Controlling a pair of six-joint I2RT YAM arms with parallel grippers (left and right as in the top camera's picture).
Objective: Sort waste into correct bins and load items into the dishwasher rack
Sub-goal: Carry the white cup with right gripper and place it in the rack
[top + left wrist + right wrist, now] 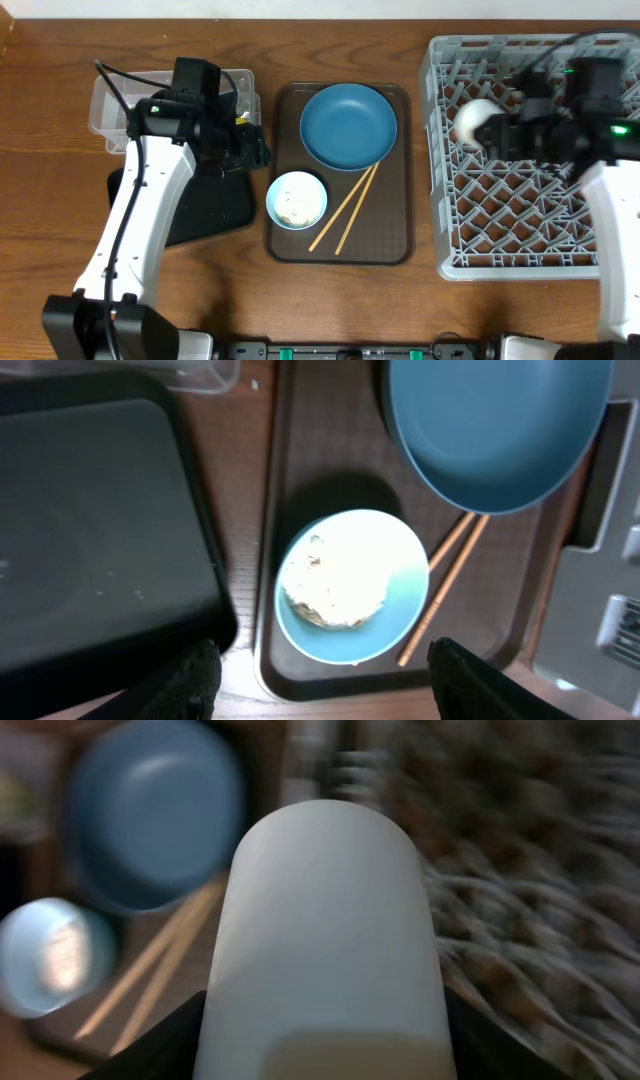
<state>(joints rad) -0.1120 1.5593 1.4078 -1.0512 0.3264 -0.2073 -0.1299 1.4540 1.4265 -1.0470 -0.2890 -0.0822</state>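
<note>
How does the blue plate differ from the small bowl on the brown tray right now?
The plate is larger and darker blue than the pale bowl. The plate is empty; the bowl holds whitish food scraps. Both are round and sit on the brown tray.

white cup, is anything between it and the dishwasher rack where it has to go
Nothing visible. The right gripper holds the white cup directly over the dishwasher rack, near its left edge, and the pegs around it look bare.
</note>
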